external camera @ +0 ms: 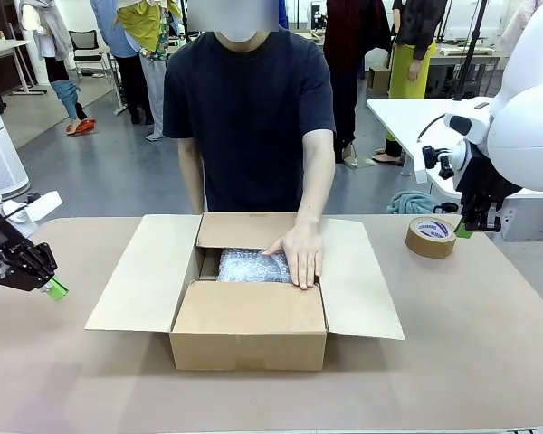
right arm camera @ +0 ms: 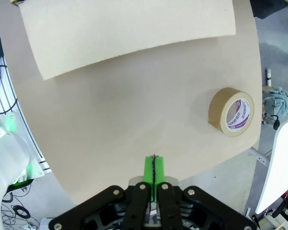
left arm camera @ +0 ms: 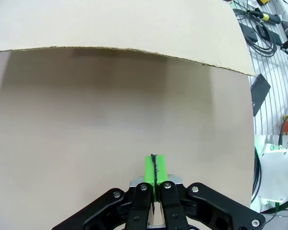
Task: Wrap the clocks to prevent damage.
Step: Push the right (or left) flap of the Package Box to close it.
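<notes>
Front view: bubble-wrapped bundle (external camera: pixel 247 265), probably a wrapped clock, lies inside the open cardboard box (external camera: pixel 249 336) mid tabletop (external camera: pixel 452 362), with the person's hand (external camera: pixel 300 258) pressing on it. Wrapping looks mostly done. Side flaps are open and the tape roll (external camera: pixel 431 237) sits unused at the right, so closing and sealing seem left. At the box's left, the left end effector (external camera: pixel 56 288) has pads together, empty. Near the tape roll but not touching it, the right end effector (external camera: pixel 462 231) has pads together, empty.

One cardboard box (external camera: pixel 249 336) (its two side flaps are open). One bubbly bundle (external camera: pixel 249 266) inside. One tape roll (external camera: pixel 431 237) on one tabletop (external camera: pixel 452 344). Two robot hands: left hand (external camera: pixel 56 289), right hand (external camera: pixel 462 232). One person (external camera: pixel 249 108) at the tabletop, others in the background.
</notes>
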`<state>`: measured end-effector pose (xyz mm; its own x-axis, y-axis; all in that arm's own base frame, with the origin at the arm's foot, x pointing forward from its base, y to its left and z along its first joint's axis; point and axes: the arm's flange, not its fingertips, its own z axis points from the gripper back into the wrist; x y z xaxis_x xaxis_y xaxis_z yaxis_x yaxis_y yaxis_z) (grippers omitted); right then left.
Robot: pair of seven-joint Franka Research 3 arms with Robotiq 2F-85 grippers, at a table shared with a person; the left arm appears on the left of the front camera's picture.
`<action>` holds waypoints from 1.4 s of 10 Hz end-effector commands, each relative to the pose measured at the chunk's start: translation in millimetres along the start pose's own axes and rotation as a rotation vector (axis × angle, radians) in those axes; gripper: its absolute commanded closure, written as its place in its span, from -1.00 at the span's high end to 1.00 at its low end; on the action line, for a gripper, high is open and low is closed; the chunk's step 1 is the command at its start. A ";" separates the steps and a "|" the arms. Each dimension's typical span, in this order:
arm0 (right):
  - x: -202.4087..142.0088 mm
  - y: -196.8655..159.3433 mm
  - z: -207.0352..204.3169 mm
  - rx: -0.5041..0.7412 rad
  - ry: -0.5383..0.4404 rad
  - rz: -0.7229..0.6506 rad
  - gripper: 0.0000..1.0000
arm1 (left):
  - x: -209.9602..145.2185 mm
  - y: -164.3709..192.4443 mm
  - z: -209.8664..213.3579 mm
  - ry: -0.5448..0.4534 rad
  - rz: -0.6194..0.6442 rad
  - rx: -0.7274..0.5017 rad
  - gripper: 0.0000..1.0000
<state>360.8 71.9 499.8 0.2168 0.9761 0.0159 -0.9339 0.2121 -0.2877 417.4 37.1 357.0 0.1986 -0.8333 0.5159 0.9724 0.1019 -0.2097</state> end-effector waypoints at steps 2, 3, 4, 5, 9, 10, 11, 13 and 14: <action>1.5 1.8 -2.6 -0.006 -0.011 -0.014 -0.98 | -7.4 1.2 -11.0 -0.094 -0.027 0.003 -0.99; 1.5 1.8 -2.6 -0.006 -0.011 -0.014 -0.98 | -13.8 3.0 -22.4 -0.186 -0.096 -0.015 -0.99; 1.5 1.8 -2.6 -0.006 -0.011 -0.014 -0.98 | -17.0 5.5 -35.2 -0.276 -0.175 -0.043 -0.99; 1.5 1.8 -2.6 -0.006 -0.011 -0.014 -0.98 | -17.4 4.7 -42.0 -0.369 -0.229 -0.051 -0.99; 1.5 1.8 -2.6 -0.006 -0.011 -0.014 -0.98 | -5.4 1.0 -63.8 -0.710 -0.327 -0.116 -0.99; 1.5 1.8 -2.6 -0.006 -0.011 -0.014 -0.98 | 2.2 3.5 -67.2 -0.772 -0.315 -0.172 -0.99; 1.5 1.8 -2.6 -0.006 -0.011 -0.014 -0.98 | 12.9 4.7 -70.0 -0.807 -0.314 -0.196 -0.99; 1.5 1.8 -2.6 -0.006 -0.011 -0.014 -0.98 | 30.8 -2.3 -80.2 -0.887 -0.307 -0.217 -0.99; 1.5 1.8 -2.6 -0.006 -0.011 -0.014 -0.98 | 43.9 -0.8 -84.7 -0.906 -0.309 -0.213 -0.99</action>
<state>360.8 72.0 499.8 0.2166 0.9761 0.0157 -0.9340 0.2119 -0.2878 408.7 -37.4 306.6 0.0438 -0.0946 0.9945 0.9667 -0.2472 -0.0661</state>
